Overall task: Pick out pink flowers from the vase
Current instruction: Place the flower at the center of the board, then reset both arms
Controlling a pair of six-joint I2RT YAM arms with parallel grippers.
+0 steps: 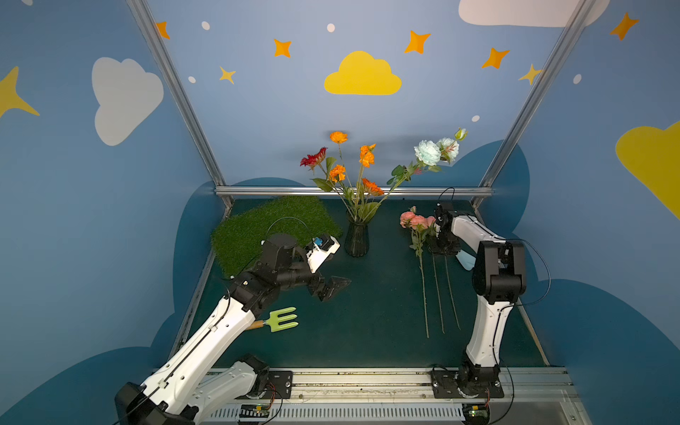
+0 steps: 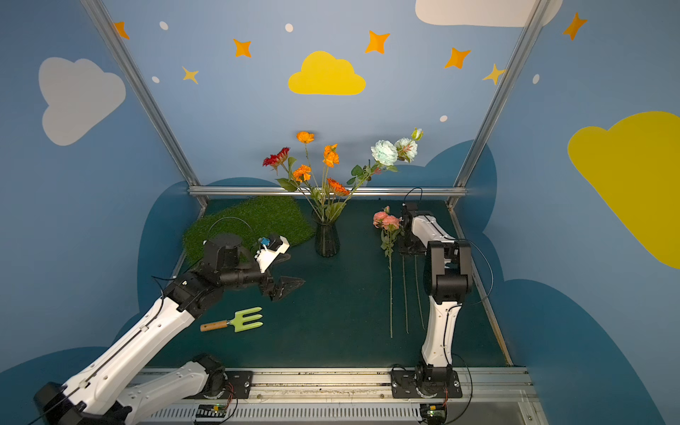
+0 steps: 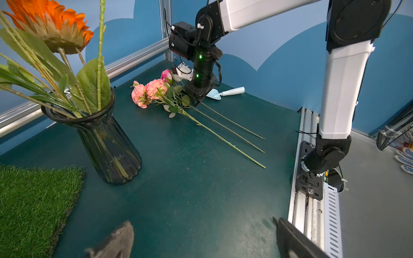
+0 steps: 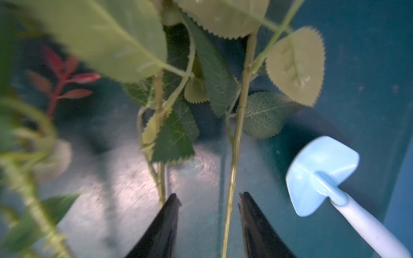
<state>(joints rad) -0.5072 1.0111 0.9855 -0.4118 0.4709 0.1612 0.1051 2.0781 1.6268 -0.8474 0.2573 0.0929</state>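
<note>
The dark ribbed glass vase (image 1: 356,239) (image 2: 326,240) (image 3: 107,143) stands at the back middle, holding orange, red and pale blue blooms. The pink flowers (image 1: 414,220) (image 2: 386,220) (image 3: 148,91) lie on the mat to its right, three long stems side by side. My right gripper (image 1: 443,251) (image 3: 195,103) (image 4: 209,196) points down over the leafy part of the stems. Its jaws stand apart, and one stem (image 4: 234,156) runs loose between them. My left gripper (image 1: 333,287) (image 2: 287,287) (image 3: 201,225) hovers wide open and empty in front of the vase.
An artificial grass mat (image 1: 272,228) lies at the back left. A green garden fork (image 1: 281,319) rests near my left forearm. A light blue trowel (image 4: 321,176) (image 3: 225,92) lies just beside my right gripper. Metal frame rails border the table.
</note>
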